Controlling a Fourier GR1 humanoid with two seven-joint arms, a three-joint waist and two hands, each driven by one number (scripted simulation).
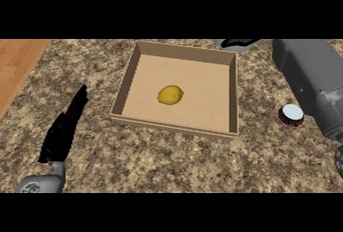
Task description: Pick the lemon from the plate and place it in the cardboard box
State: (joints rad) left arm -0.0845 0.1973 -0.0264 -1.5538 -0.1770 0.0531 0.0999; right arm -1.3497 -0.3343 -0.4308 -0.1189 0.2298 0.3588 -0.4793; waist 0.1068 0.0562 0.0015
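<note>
Yellow lemon [170, 95] sits in the cardboard box [233, 90] (placed, I judge); my left hand [64, 129], eight o'clock, straight and empty; right hand [236, 43], one o'clock, unreadable, best lifted clear.

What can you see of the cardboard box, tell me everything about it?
The cardboard box is square, shallow and open-topped, in plain tan card, with four upright walls and a flat floor; no lid or flaps show. It sits upright on the speckled counter, turned slightly askew. A yellow lemon lies on its floor, a little left of centre and clear of every wall. Nothing else is inside.
</note>
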